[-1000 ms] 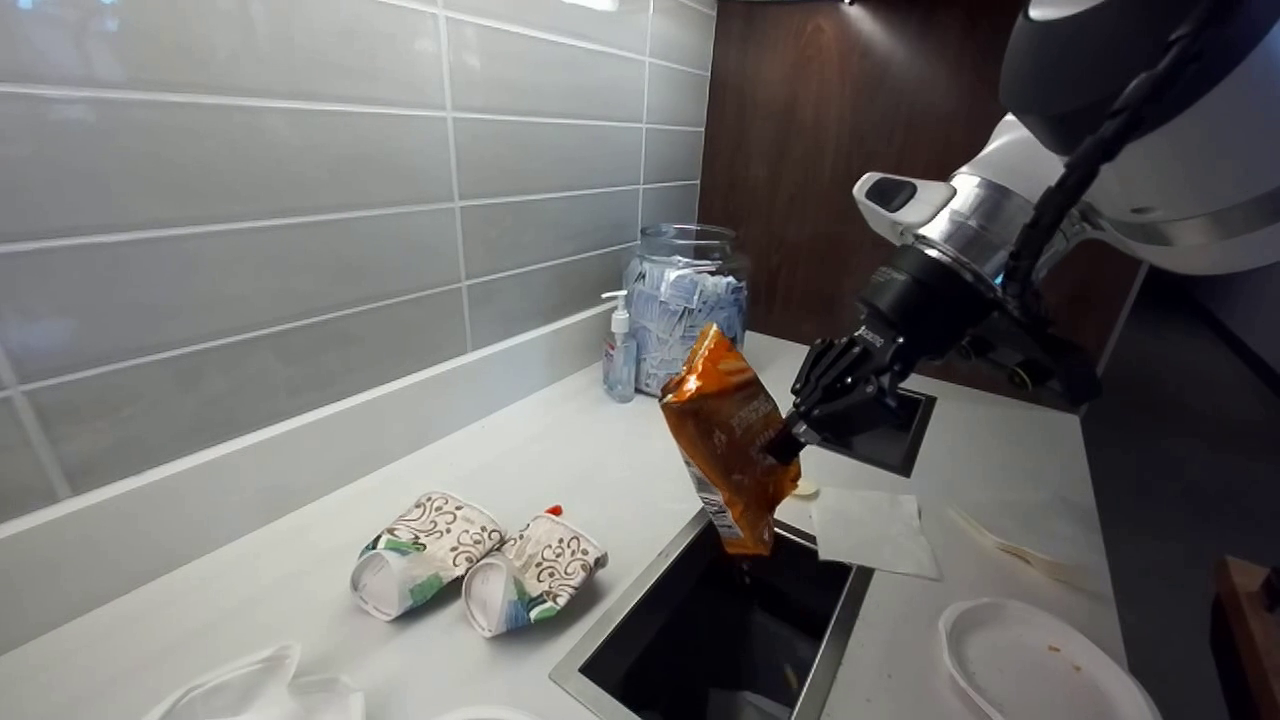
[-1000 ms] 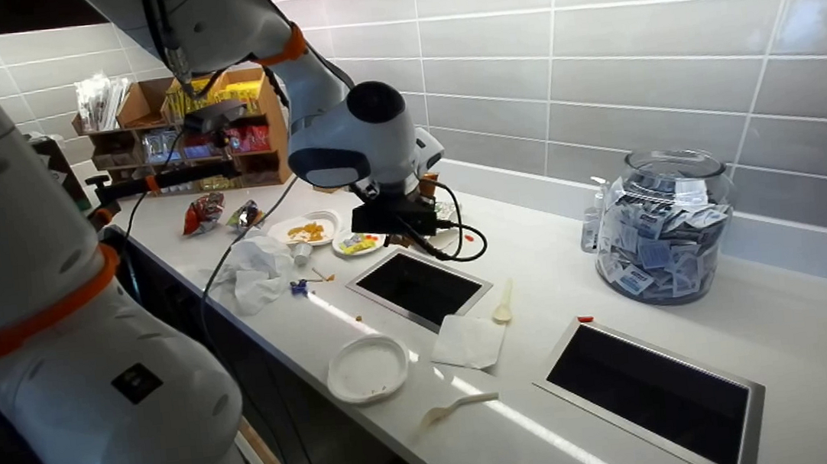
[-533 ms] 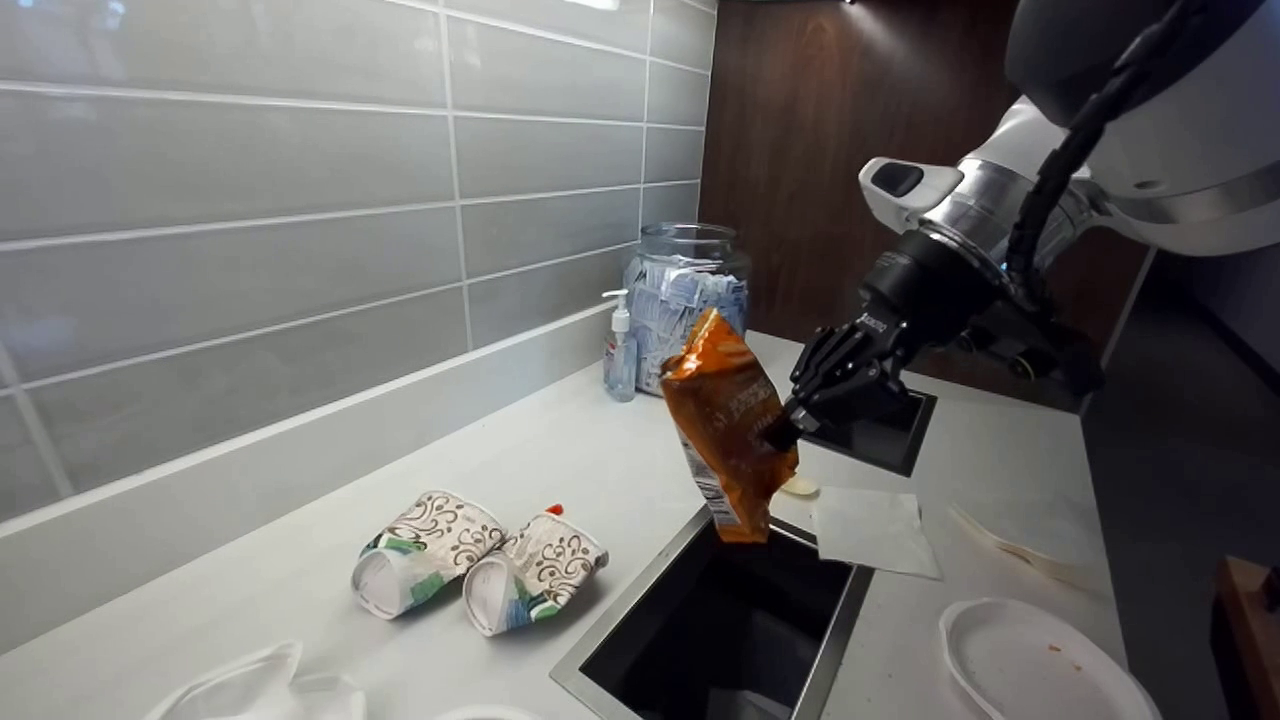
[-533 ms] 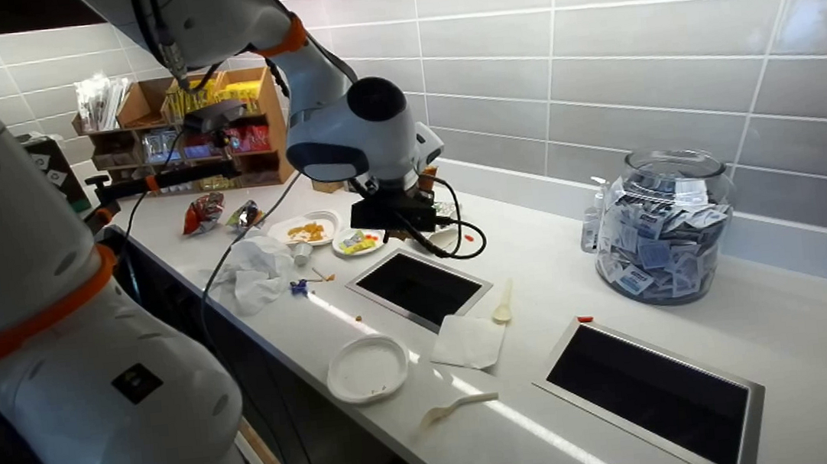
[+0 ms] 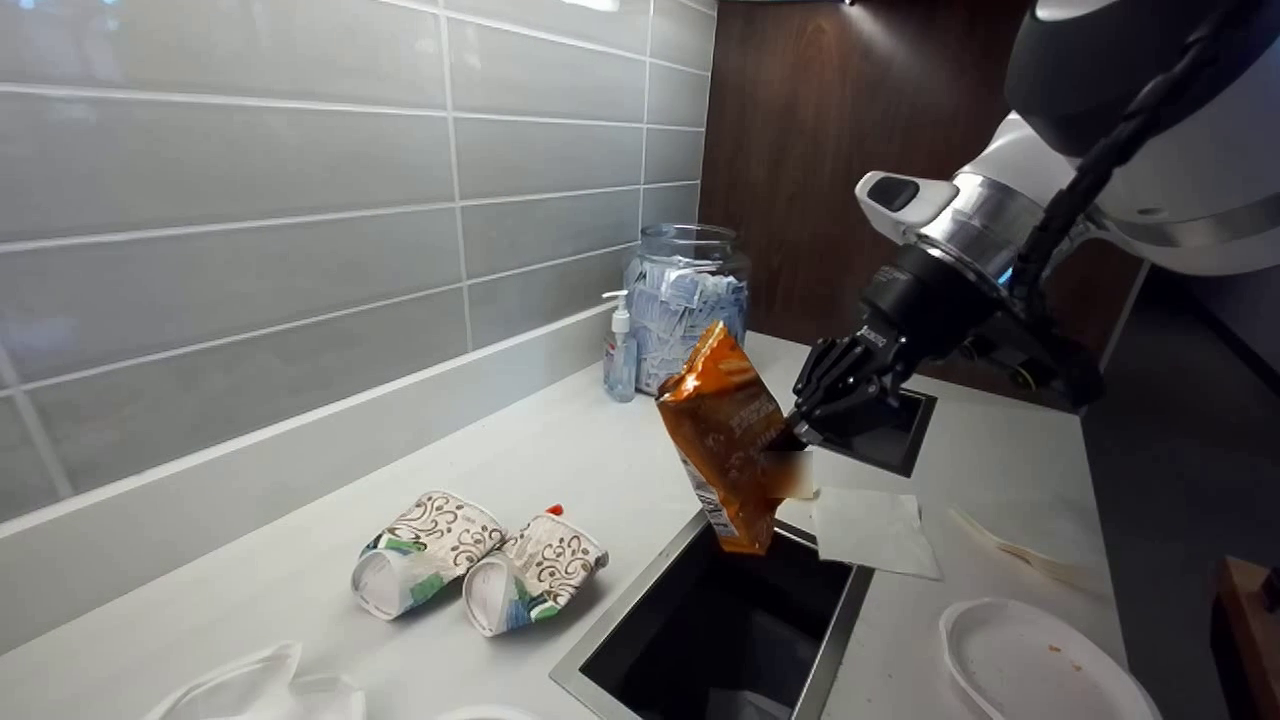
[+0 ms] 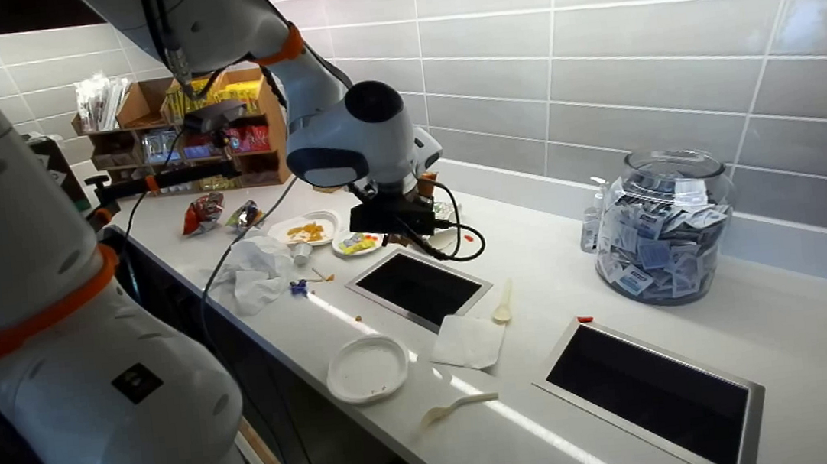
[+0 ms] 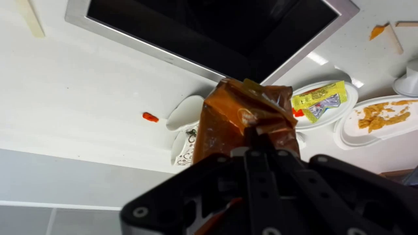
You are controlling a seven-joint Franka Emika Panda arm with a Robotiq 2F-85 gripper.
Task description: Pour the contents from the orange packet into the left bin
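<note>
The crinkled orange packet hangs in the air, tilted, its lower end above the left bin, at the far end of that opening. Black fingers of my gripper pinch its side near the middle. In the wrist view the packet lies ahead of my gripper, with the bin's metal rim just beyond. Inside the bin it is mostly black; something pale lies at its bottom. The packet's mouth and contents cannot be made out. Mostly hidden behind the wrist, the packet shows only as a sliver in an exterior view.
Two crushed paper cups lie beside the bin. Farther along the counter are a second dark opening, a glass jar of sachets and a pump bottle. A napkin and a white plate are also close.
The packet and gripper rose slightly half a second ago, then dipped back to about the earlier height. Small bits below the packet a second ago no longer show. The grip is unchanged.
</note>
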